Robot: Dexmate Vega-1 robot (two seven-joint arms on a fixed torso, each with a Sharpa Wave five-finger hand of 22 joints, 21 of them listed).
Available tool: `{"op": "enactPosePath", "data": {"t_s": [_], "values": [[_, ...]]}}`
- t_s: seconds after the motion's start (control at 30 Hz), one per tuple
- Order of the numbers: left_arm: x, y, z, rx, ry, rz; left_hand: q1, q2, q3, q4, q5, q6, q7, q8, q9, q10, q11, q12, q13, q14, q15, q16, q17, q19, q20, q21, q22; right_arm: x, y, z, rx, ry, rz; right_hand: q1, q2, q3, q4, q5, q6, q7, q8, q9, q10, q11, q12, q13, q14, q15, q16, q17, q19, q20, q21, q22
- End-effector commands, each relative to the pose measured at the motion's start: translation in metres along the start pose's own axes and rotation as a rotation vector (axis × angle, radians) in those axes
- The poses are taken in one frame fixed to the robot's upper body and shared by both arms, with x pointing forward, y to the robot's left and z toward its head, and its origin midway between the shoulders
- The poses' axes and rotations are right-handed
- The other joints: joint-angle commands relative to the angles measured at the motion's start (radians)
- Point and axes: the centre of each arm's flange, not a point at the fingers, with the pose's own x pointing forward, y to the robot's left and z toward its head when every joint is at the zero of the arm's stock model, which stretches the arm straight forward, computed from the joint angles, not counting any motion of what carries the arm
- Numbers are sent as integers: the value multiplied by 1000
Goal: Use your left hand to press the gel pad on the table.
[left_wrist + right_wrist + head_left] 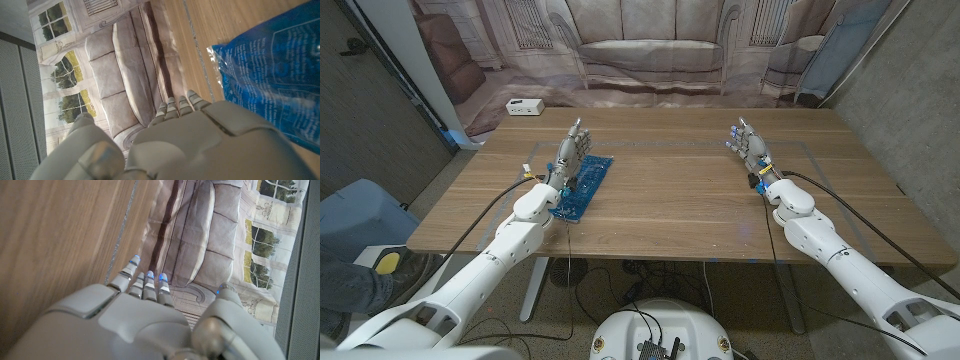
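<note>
A blue gel pad [584, 186] in clear wrap lies on the wooden table [670, 190], left of the middle. My left hand [568, 155] stands over the pad's left side, fingers straight and apart, holding nothing; whether it touches the pad I cannot tell. The left wrist view shows that hand's back [200, 145] with the blue pad [272, 65] beside it. My right hand [749, 144] is right of the table's middle, fingers spread, holding nothing, and the right wrist view shows its back [135, 325] above bare wood.
A small white box [524, 106] sits at the table's far left corner. A backdrop printed with a sofa [650, 50] hangs behind the table. A strip of tape [820, 165] marks the wood near my right hand.
</note>
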Motion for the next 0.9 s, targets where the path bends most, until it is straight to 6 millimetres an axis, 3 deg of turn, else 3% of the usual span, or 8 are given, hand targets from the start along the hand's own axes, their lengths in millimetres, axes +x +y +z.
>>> {"op": "enactPosePath", "data": {"t_s": [0.03,0.37,0.53,0.9], "values": [[-13,-3,6,36,-25,-18,8,0,6,-1,5,4,7,8,3,5,3,7,3,4,3,6,1,-3,5,4,1,-5,7,5,-31,-30,6,8,-1,5,1,7,9,-1,5,2,3,5,5,5,-2,9,3,5,6,3,5,3],[-19,0,17,71,-47,-30,13,0,3,-6,4,36,6,19,3,39,2,20,-5,39,-3,17,1,22,4,2,2,-8,10,11,-58,-44,6,6,-2,3,1,6,11,-2,6,2,8,9,7,5,-2,9,4,6,4,5,5,3],[-23,7,30,176,-54,3,17,2,2,-10,4,62,6,25,3,65,2,29,-10,63,-6,22,1,39,3,1,2,-11,11,14,-68,-46,7,5,-2,3,1,6,14,-3,7,2,13,9,9,5,0,10,5,6,3,6,5,3],[-13,19,35,277,-67,7,28,6,-2,-19,2,145,1,38,3,143,-7,51,-18,141,-17,35,1,111,9,4,3,-22,7,17,-96,-48,1,4,0,2,1,5,23,-3,10,2,23,7,12,5,2,10,6,6,1,8,5,3]]}}
